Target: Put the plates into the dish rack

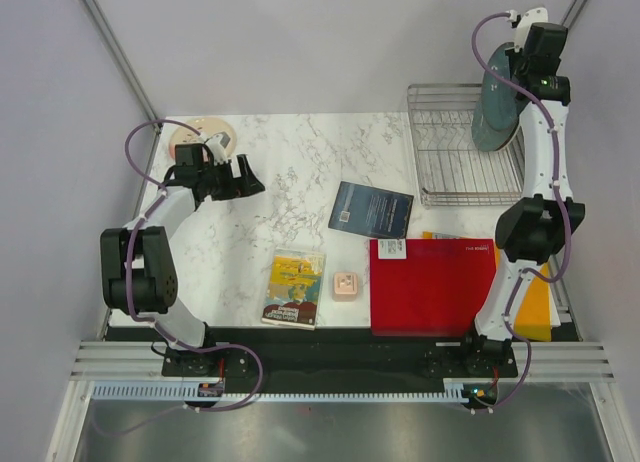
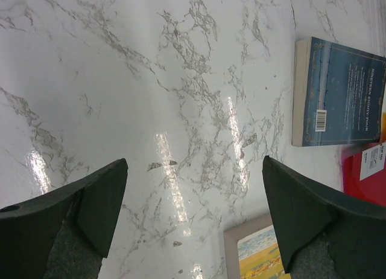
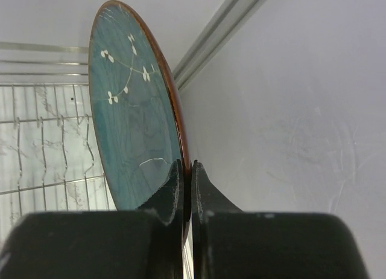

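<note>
We see our right gripper clenched on the rim of a round teal plate with white sprigs, held upright above the silver wire dish rack; our left gripper gapes empty over the glossy white marble tabletop; pale grey walls enclose it.

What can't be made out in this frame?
- Top view: cream plate partly under the left arm.
- Right wrist view: teal plate, lower rim hidden inside the right gripper.
- Left wrist view: yellow book cut off by the bottom edge.
- Top view: pink item too small to identify.
</note>
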